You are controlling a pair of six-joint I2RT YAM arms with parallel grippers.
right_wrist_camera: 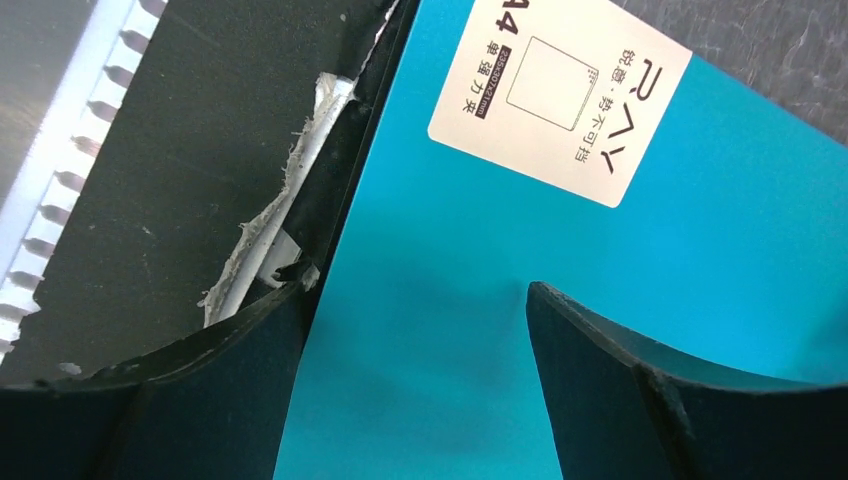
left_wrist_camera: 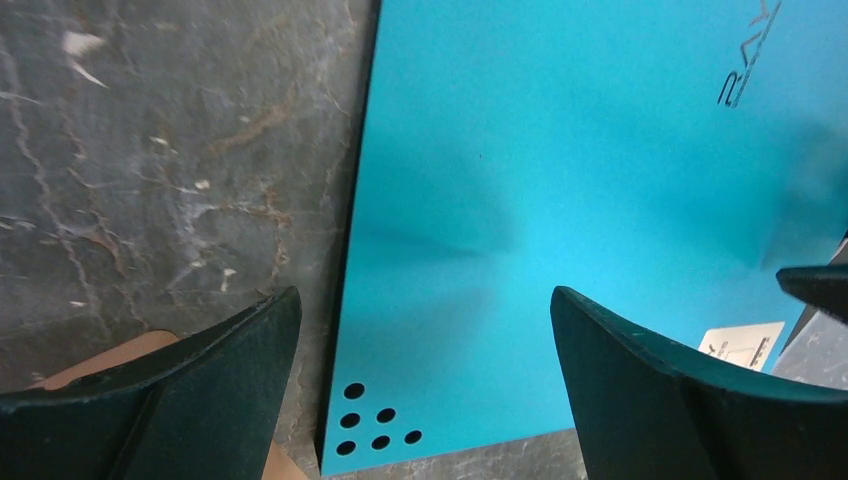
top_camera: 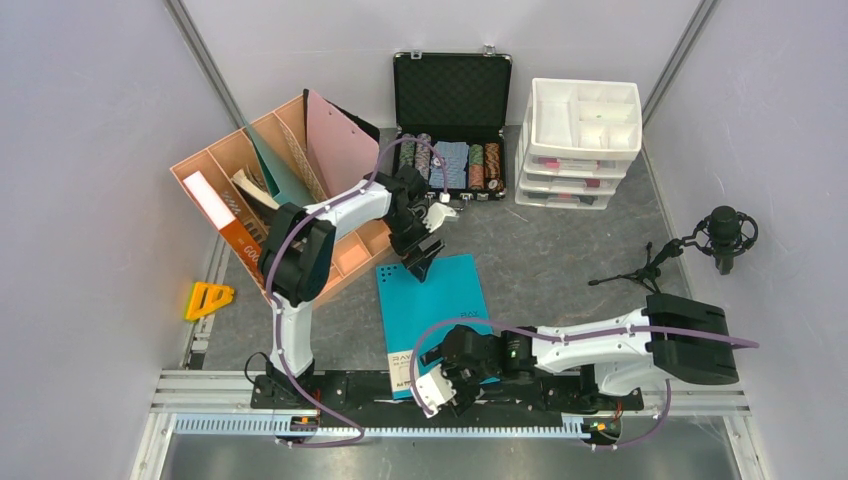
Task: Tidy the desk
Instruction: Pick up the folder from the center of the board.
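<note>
A teal folder (top_camera: 435,300) lies flat on the dark stone-patterned desk (top_camera: 560,250), its near end reaching over the black base plate. My left gripper (top_camera: 420,255) hovers open over the folder's far-left corner; in the left wrist view the folder (left_wrist_camera: 560,150) and its dotted corner fill the gap of the gripper (left_wrist_camera: 425,300). My right gripper (top_camera: 442,385) is open at the middle of the near edge. Its left finger is over the black plate, its right finger over the folder (right_wrist_camera: 600,270), the edge running between them (right_wrist_camera: 415,290). A white label (right_wrist_camera: 560,90) sits just ahead.
A pink file organizer (top_camera: 270,190) stands back left with a yellow piece (top_camera: 208,298) beside it. An open black case (top_camera: 450,110) of chips and a white drawer unit (top_camera: 580,140) are at the back. A microphone on a tripod (top_camera: 720,235) stands right.
</note>
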